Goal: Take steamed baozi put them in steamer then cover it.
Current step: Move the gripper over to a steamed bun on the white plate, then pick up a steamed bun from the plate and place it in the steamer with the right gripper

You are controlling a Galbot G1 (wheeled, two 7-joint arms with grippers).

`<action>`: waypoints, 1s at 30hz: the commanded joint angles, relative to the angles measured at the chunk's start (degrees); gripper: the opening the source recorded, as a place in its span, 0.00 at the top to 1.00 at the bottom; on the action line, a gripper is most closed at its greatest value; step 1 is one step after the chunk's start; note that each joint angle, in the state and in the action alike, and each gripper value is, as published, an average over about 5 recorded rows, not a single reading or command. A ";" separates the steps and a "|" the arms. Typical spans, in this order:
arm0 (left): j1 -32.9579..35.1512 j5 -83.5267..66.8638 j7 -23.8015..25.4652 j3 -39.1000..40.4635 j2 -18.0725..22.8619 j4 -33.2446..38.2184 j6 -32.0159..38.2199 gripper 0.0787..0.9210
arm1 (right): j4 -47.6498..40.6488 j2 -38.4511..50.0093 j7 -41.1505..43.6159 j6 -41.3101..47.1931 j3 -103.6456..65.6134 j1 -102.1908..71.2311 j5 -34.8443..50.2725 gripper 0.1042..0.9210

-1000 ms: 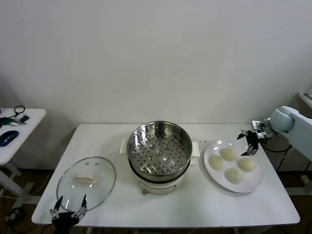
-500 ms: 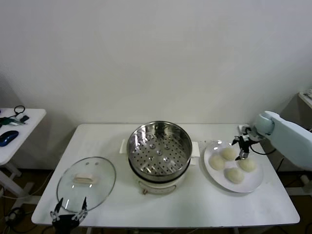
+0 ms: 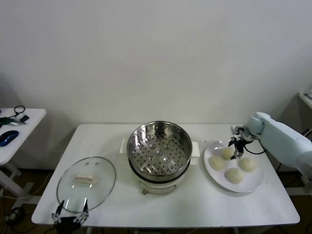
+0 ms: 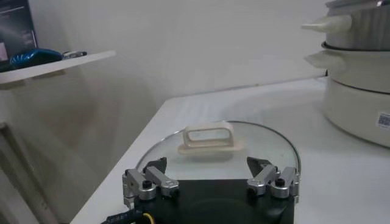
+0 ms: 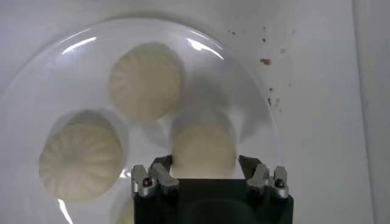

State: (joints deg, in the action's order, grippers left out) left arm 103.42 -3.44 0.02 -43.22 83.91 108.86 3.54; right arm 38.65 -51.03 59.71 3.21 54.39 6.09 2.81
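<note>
White wall stands behind a white tabletop [image 3: 161,207] that carries everything. At its middle sits the steamer [image 3: 159,151], a shiny perforated steel basket on a white electric pot base, with nothing inside it. To the robot's right, a flat white plate [image 3: 253,183] holds four steamed baozi [image 3: 234,175] clustered together. The right claw [image 3: 237,147] hangs over the plate with its fingers apart, straddling the nearest bun [image 5: 204,151] in the right wrist view; contact seems not yet made, though the fingertips are partly hidden. On the left the cover [image 3: 86,181], a glass lid with a beige handle, lies flat on the tabletop. The left claw [image 3: 70,215] waits at its near edge, fingers spread, its body cut off by the frame.
</note>
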 commanded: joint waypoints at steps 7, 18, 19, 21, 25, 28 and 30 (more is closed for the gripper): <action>0.28 0.76 0.00 0.43 0.17 0.36 0.13 0.12 | 7.97 2.44 1.71 -1.73 7.28 9.98 4.15 0.26; 0.26 1.67 0.02 1.44 0.06 0.60 0.15 0.12 | 30.11 0.01 3.66 -18.49 30.35 47.66 10.89 0.29; 0.31 1.68 0.02 1.49 0.08 0.69 0.15 0.12 | 32.29 -0.52 3.64 -19.48 30.39 49.09 10.76 0.29; 0.41 1.69 0.01 1.54 0.11 0.85 0.14 0.12 | 38.32 -1.76 3.44 -21.18 30.40 51.67 10.39 0.30; 0.62 1.75 -0.09 1.52 0.22 1.11 0.21 0.12 | 49.57 -3.97 1.99 -22.59 30.01 52.02 9.39 0.30; 0.87 1.73 -0.16 1.44 0.28 1.50 0.28 0.12 | 54.53 -5.61 0.03 -24.22 29.65 49.03 6.75 0.30; 1.02 1.69 -0.18 1.32 0.29 1.75 0.31 0.12 | 55.62 -6.49 -1.44 -25.77 29.51 46.73 3.94 0.30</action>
State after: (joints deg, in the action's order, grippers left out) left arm 104.42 -1.83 -0.15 -42.01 84.18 110.51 3.85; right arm 80.58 -55.19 59.85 -17.83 80.58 47.83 8.27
